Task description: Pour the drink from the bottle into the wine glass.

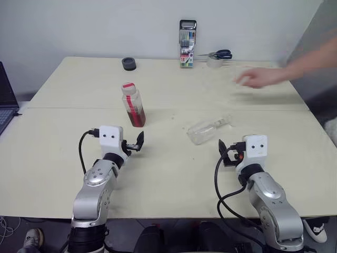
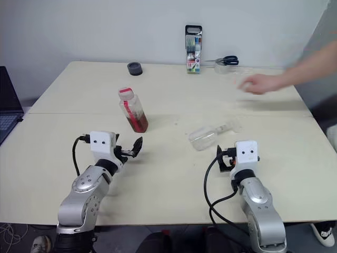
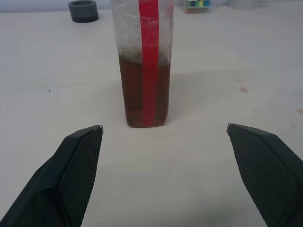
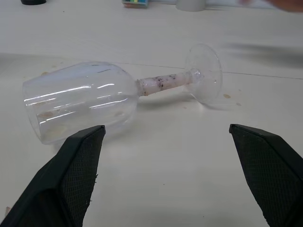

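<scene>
Wine glass point(image 4: 85, 101) lay toppled on the table point(image 1: 63, 158), stem running toward the far right, bowl mouth facing the robot's left. It sat just ahead of the right gripper point(image 4: 165, 137), whose fingers stood spread and empty. Bottle point(image 1: 132, 104) stood upright before the equally spread left gripper point(image 3: 163, 130).

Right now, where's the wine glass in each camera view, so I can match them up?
Left eye view: wine glass on its side, right of centre.
Right eye view: on its side, right of centre.
Left wrist view: not in it.
Right wrist view: across the middle, just beyond the open fingers.
Shared landmark: the marker case at the table's far edge.
</scene>
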Controlling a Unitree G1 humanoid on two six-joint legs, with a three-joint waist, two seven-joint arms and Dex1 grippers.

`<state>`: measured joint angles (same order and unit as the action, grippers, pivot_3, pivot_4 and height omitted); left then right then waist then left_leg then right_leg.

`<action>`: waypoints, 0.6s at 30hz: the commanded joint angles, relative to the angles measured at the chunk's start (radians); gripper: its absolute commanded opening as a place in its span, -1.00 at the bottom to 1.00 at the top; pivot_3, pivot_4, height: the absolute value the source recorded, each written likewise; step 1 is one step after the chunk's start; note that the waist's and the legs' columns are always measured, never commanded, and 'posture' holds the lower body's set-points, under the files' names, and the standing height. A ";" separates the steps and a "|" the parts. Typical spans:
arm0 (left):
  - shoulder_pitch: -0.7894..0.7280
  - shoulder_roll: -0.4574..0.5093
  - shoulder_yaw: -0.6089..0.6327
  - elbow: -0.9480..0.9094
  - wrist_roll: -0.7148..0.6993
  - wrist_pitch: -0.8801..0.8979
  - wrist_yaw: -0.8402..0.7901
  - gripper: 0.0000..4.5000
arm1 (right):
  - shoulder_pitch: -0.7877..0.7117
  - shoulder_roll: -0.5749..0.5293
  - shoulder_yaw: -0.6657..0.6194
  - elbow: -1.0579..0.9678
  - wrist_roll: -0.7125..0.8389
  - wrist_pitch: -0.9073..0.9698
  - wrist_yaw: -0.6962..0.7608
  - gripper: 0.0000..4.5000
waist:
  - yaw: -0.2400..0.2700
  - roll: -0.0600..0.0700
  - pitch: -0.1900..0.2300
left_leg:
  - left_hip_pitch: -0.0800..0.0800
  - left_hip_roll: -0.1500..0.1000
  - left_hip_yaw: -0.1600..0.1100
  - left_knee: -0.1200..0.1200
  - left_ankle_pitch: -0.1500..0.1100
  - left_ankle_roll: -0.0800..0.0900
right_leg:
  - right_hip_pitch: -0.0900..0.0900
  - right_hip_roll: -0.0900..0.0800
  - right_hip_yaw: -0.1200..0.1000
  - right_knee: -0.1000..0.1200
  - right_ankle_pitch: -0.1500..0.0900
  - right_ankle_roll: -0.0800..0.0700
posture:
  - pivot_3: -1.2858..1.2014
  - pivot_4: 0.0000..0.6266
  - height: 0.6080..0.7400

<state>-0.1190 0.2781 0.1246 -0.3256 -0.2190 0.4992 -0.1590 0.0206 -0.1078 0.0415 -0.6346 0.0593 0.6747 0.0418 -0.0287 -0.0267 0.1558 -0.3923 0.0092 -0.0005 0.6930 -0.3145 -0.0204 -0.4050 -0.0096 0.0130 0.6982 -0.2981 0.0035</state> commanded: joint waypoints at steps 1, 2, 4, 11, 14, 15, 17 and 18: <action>0.000 0.011 0.012 -0.046 0.021 -0.009 0.011 0.99 | -0.013 -0.003 -0.003 -0.047 0.000 -0.013 0.003 1.00 | 0.000 0.000 0.000 | 0.000 0.000 0.000 0.000 0.000 0.000 | 0.000 0.000 0.000 0.000 0.000 0.000 | 0.03 -0.52 1.00; 0.000 0.008 0.017 -0.045 0.018 -0.011 0.013 0.99 | -0.014 -0.003 -0.003 -0.047 0.000 -0.013 0.003 1.00 | 0.000 0.000 0.000 | 0.000 0.000 0.000 0.000 0.000 0.000 | 0.000 0.000 0.000 0.000 0.000 0.000 | 0.03 -0.52 1.00; -0.001 0.002 0.024 -0.044 0.010 -0.013 0.015 0.99 | -0.014 -0.004 -0.003 -0.046 0.000 -0.013 0.004 1.00 | 0.000 0.000 0.000 | 0.000 0.000 0.000 0.000 0.000 0.000 | 0.000 0.000 0.000 0.000 0.000 0.000 | 0.03 -0.52 1.00; 0.004 -0.003 0.021 -0.050 -0.001 -0.005 0.020 0.99 | -0.018 -0.009 -0.007 -0.045 0.002 -0.008 0.007 1.00 | 0.000 0.000 0.000 | 0.000 0.000 0.000 0.000 0.000 0.000 | 0.000 0.000 0.000 0.000 0.000 0.000 | 0.03 -0.52 1.00; 0.004 -0.003 0.020 -0.050 -0.002 -0.005 0.021 0.99 | -0.020 -0.011 -0.008 -0.045 0.002 -0.006 0.008 1.00 | 0.000 0.000 0.000 | 0.000 0.000 0.000 0.000 0.000 0.000 | 0.000 0.000 0.000 0.000 0.000 0.000 | 0.03 -0.52 1.00; 0.004 -0.003 0.021 -0.050 -0.002 -0.004 0.022 0.99 | -0.021 -0.011 -0.009 -0.045 0.003 -0.006 0.009 1.00 | 0.000 0.000 0.000 | 0.000 0.000 0.000 0.000 0.000 0.000 | 0.000 0.000 0.000 0.000 0.000 0.000 | 0.03 -0.52 1.00; 0.002 -0.004 0.022 -0.050 -0.001 -0.003 0.025 0.99 | -0.023 -0.013 -0.010 -0.044 0.004 -0.004 0.011 1.00 | 0.000 0.000 0.000 | 0.000 0.000 0.000 0.000 0.000 0.000 | 0.000 0.000 0.000 0.000 0.000 0.000 | 0.03 -0.52 1.00; 0.002 -0.004 0.022 -0.051 -0.001 -0.003 0.026 0.99 | -0.026 -0.017 -0.011 -0.044 0.005 -0.004 0.014 1.00 | 0.000 0.000 0.000 | 0.000 0.000 0.000 0.000 0.000 0.000 | 0.000 0.000 0.000 0.000 0.000 0.000 | 0.03 -0.52 1.00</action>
<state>-0.1129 0.2765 0.1264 -0.3260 -0.2201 0.4994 -0.1398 0.0139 -0.1151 0.0402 -0.6346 0.0601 0.6762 0.0459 -0.0287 -0.0267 0.1558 -0.3923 0.0092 -0.0005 0.6930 -0.3145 -0.0205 -0.4050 -0.0096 0.0130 0.6982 -0.2981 0.0035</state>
